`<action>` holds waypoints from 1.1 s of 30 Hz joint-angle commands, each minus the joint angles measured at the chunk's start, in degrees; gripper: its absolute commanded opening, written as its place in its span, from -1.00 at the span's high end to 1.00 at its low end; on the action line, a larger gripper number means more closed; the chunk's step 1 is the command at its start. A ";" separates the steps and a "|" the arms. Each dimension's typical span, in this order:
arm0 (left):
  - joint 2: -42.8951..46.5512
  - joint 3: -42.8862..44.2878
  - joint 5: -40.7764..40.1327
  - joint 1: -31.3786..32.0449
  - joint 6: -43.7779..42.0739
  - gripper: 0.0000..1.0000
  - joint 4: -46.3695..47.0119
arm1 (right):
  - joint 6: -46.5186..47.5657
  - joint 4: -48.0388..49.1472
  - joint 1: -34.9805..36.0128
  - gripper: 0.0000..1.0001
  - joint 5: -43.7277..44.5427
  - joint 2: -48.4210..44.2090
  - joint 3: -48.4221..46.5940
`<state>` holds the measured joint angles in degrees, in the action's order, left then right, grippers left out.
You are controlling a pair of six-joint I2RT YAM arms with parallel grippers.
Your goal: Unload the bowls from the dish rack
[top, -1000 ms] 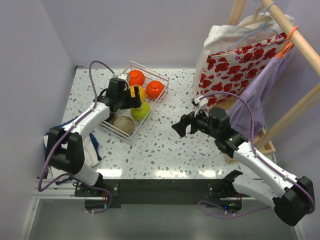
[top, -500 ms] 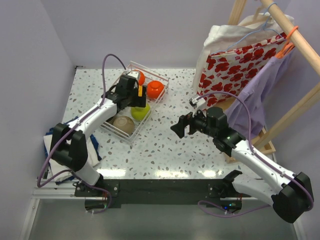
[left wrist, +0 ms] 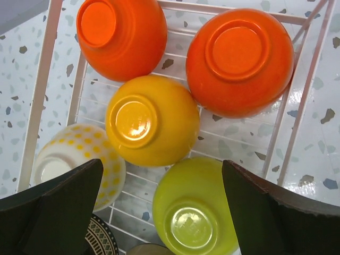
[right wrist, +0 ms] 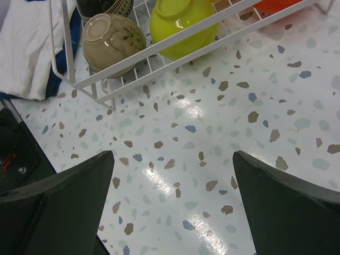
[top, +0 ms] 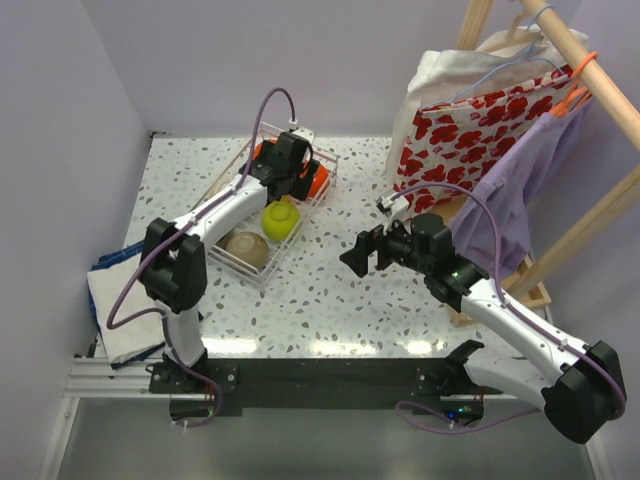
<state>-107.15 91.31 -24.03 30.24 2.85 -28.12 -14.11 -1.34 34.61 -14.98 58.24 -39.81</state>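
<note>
While a folded white cloth (top: 115, 300) lies at the left edge of the speckled table (top: 330, 300), the dish rack (left wrist: 39, 85) just beside it at the back left holds all seven bowls. The left gripper (left wrist: 162, 167) hangs above the rack's far half, jaws spread wide with nothing between them.

Seen from its wrist camera, two orange-red bowls (left wrist: 121, 37) (left wrist: 239, 61) fill the far end, bases up. The yellow-orange bowl (left wrist: 151, 119) sits between and just nearer than them. The cream bowl (left wrist: 79, 159) rests to its left and the lime green bowl (left wrist: 194, 212) to its right. Only a patterned edge of the dark bowl (left wrist: 101, 239) shows below.

The tan bowl (right wrist: 112, 42) lies tilted at the rack's near end. Right of the rack, the right gripper (right wrist: 173, 154) hovers over bare tabletop, jaws also wide and empty, pointing towards the rack.

At far right a wooden clothes rack (top: 590, 75) carries a red-flowered bag (top: 470, 130) and a lilac garment (top: 510, 190).
</note>
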 commanded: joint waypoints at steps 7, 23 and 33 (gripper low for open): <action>-2.37 7.84 7.93 -2.20 8.82 -1.00 0.60 | -0.04 -0.68 0.37 -0.97 -0.05 -1.72 -0.44; 4.49 -2.44 6.72 -7.74 10.60 -1.00 2.28 | -0.04 -0.85 0.37 -0.97 0.31 -3.57 1.40; 5.64 -6.93 -5.56 -7.74 -1.69 -1.00 1.66 | -0.04 -0.50 0.37 -0.97 -0.31 -3.57 1.93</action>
<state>-103.90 85.86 -21.34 22.44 7.62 -27.83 -14.11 -3.18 34.79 -14.72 55.40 -38.09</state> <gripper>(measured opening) 0.997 0.986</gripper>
